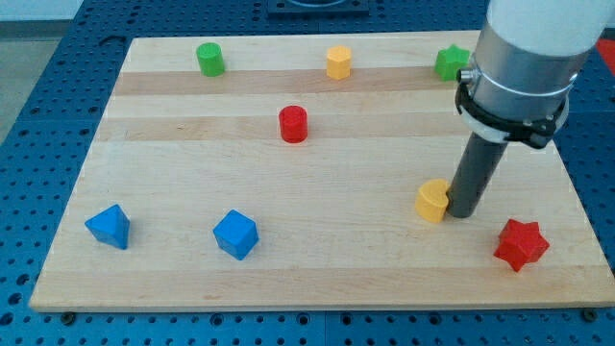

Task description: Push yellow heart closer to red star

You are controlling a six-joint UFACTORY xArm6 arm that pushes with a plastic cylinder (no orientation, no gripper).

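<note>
The yellow heart (433, 200) lies on the wooden board at the lower right. The red star (521, 244) lies further to the lower right, near the board's bottom right corner. My tip (462, 212) stands on the board right beside the heart, at its right side, touching or almost touching it. The tip is between the heart and the star, up and left of the star. The arm's grey and white body hangs over the upper right of the board.
A red cylinder (293, 124) sits mid-board. A green cylinder (210, 59), a yellow hexagonal block (338, 61) and a green star (450, 63), partly behind the arm, line the top. A blue triangular block (109, 227) and a blue cube (235, 234) lie at lower left.
</note>
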